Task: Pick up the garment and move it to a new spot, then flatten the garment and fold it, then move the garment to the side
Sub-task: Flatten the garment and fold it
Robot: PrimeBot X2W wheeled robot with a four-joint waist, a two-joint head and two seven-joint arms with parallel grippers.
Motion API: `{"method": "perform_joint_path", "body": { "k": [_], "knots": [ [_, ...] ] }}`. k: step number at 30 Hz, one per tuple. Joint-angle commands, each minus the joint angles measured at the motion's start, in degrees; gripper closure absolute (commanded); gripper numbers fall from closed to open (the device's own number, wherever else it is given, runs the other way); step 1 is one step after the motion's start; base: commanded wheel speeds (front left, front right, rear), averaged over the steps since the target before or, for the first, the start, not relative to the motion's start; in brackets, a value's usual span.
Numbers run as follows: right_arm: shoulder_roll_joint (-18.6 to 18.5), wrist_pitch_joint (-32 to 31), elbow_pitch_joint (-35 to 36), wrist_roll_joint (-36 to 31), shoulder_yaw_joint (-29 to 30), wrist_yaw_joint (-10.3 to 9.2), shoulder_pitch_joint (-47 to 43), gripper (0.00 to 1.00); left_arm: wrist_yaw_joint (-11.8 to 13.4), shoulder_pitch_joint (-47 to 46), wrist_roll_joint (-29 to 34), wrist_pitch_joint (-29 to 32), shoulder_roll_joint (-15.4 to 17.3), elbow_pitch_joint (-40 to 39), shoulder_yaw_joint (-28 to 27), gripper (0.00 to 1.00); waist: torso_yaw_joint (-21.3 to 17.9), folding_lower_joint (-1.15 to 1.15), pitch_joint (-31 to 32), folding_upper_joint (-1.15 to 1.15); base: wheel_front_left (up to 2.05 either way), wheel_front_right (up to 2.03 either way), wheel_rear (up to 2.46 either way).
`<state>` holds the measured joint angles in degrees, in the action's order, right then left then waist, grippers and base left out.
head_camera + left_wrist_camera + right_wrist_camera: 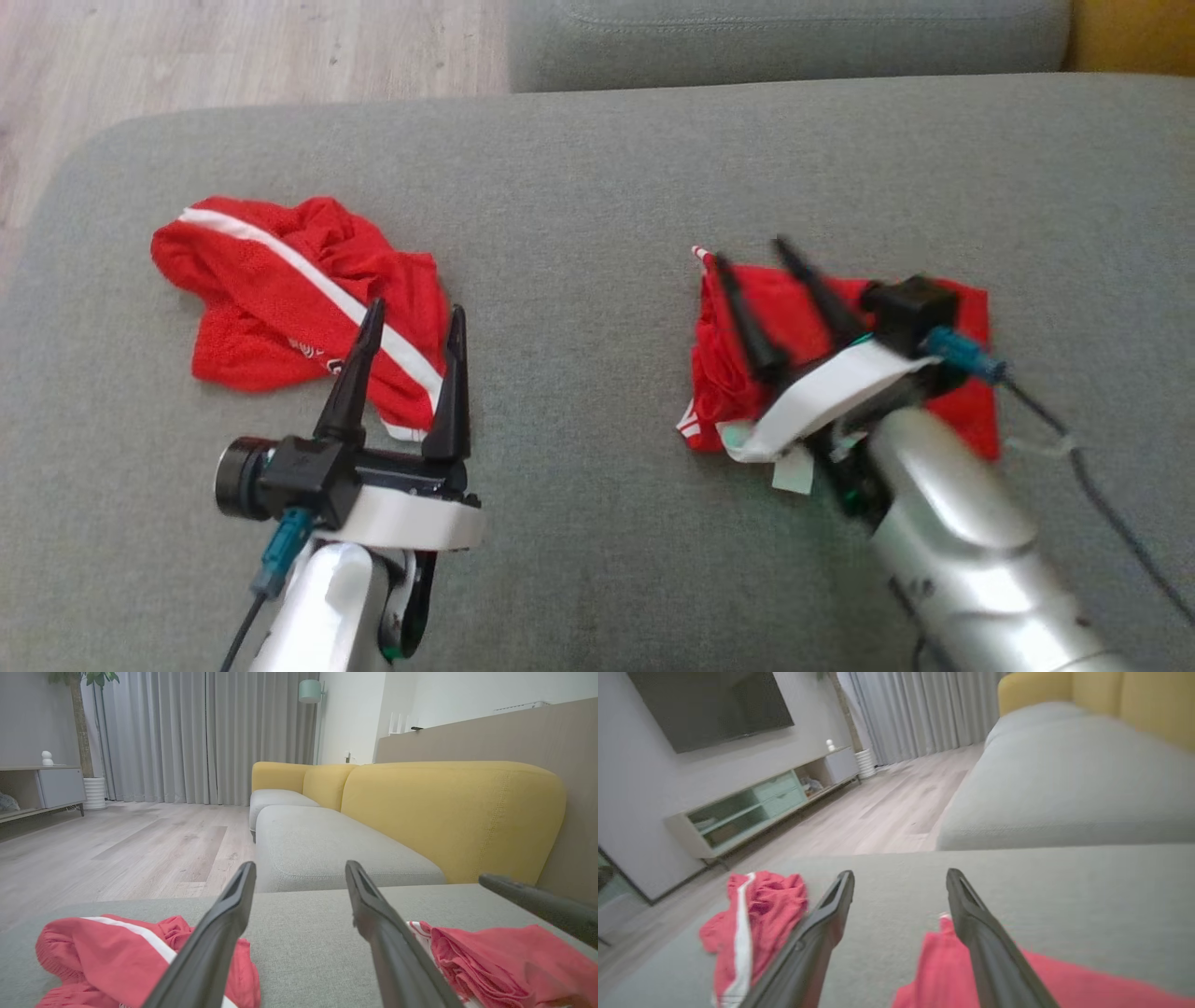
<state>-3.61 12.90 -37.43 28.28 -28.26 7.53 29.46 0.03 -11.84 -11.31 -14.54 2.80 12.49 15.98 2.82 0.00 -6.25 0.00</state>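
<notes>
Obs. 1: Your folded garment [724, 373], red with white trim, lies as a flat, roughly square packet on the grey seat cushion [597, 177]. It is in the cushion's right half, well in from the far edge.

Obs. 2: Your right pincer [750, 250] comes in over that packet from the near right. Its two dark fingers stand wide apart with nothing clamped between them. In the head view the fingers lie across the packet's left part, and the tips point toward the cushion's far left, about level with the packet's far-left corner. In the right wrist view you see red cloth low down, under and between the finger roots, and bare grey fabric between the tips. The frame is blurred, so you cannot tell whether the fingers touch the cloth or hang just above it.

Obs. 3: Your left pincer [415, 308] is also spread wide and empty. It is over the cushion's left half, with its tips pointing at the far edge. Those tips overlap the near-right border of a crumpled garment [280, 299], red with a white stripe, bunched toward the cushion's rounded far-left corner.

Obs. 4: The two red pieces lie well apart, with bare cushion between them. Wooden floor [233, 47] shows past the far-left corner.
</notes>
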Motion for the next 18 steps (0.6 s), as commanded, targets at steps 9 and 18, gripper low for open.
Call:
{"method": "perform_joint_path", "body": {
  "k": [9,18],
  "knots": [
    [0.2,1.9,9.3,-25.5,24.0,-0.04,-4.6,0.00,0.7,-0.5,-0.8,-0.5,0.1,-3.4,-3.0,0.00,-2.2,0.00,1.1,0.00,0.00,0.00,0.00],
    [0.6,2.0,19.6,-30.7,31.1,-0.04,-17.2,0.00,0.7,1.5,-1.0,-0.5,0.1,-3.4,-3.8,0.00,-3.8,0.00,2.1,0.00,0.00,0.00,0.00]
  ]
}}
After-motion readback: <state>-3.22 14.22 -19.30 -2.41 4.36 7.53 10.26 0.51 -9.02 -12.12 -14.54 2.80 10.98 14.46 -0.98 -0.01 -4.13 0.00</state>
